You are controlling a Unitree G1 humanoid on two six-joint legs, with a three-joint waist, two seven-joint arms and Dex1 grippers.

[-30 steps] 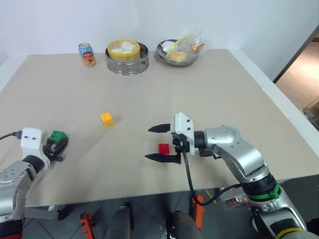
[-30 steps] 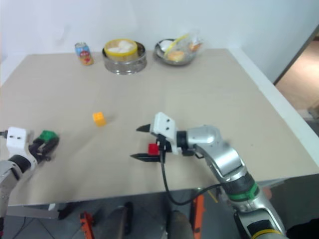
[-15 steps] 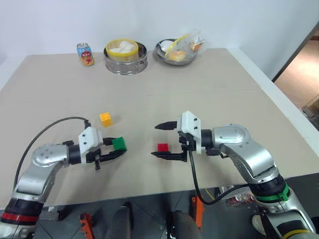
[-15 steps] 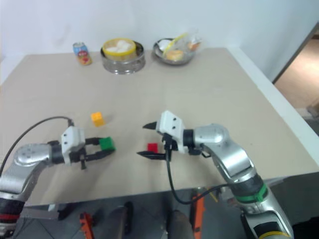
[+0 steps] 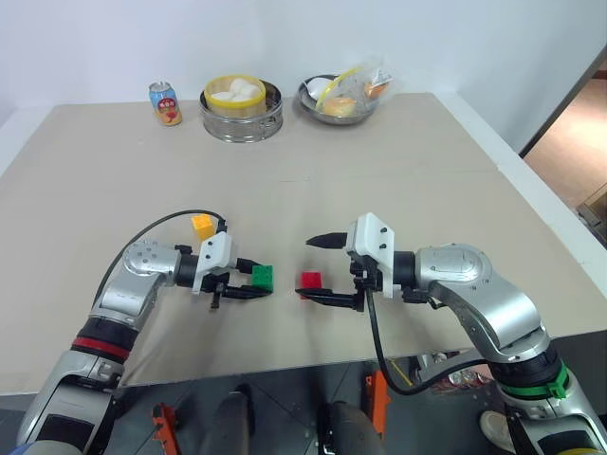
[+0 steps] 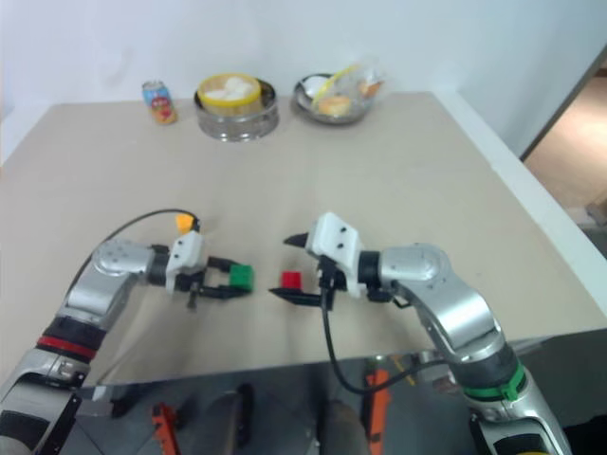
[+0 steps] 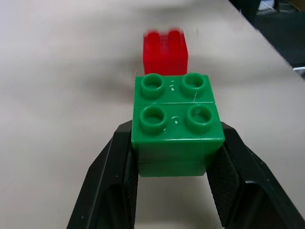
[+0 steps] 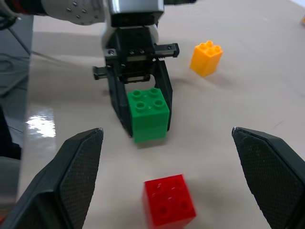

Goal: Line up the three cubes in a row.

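My left gripper (image 5: pixel 254 281) is shut on the green cube (image 5: pixel 263 276), holding it by its sides with the studs up, low over the table. The red cube (image 5: pixel 310 281) sits just to its right, a small gap away, and shows beyond the green cube (image 7: pixel 176 124) in the left wrist view. My right gripper (image 5: pixel 310 269) is open, its fingers wide on either side of the red cube (image 8: pixel 169 200) without touching it. The yellow-orange cube (image 5: pixel 203 226) rests on the table behind my left wrist.
At the table's far edge stand an orange drink can (image 5: pixel 165 102), a metal steamer with buns (image 5: pixel 241 106) and a metal bowl of food (image 5: pixel 343 95). The table's near edge (image 5: pixel 285 365) runs just below both arms.
My left arm has swung in from the table's left side, carrying the green cube to just left of the red cube. The right gripper has stayed open around the red cube.
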